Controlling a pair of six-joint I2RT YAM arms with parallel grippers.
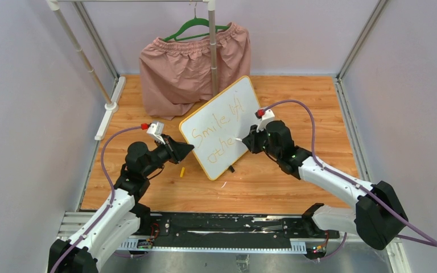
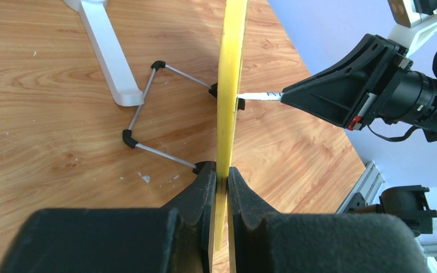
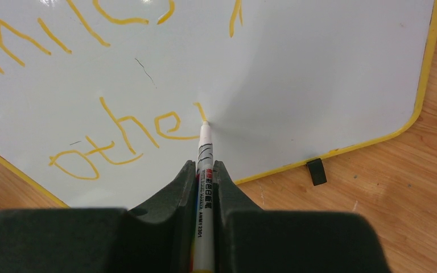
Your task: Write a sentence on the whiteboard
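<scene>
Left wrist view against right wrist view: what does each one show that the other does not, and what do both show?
Only the left wrist view: the whiteboard seen edge-on, its yellow frame pinched by the left end effector, and the wire stand on its back side.
Only the right wrist view: the written face with the orange sentence, which so far reaches "othe".
Both: the marker held in the right end effector, its tip touching the board, and the wooden table.

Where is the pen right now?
In the right wrist view, the pen is pinched in the right end effector, its tip touching the whiteboard at the end of the lower line of the orange sentence.
</scene>
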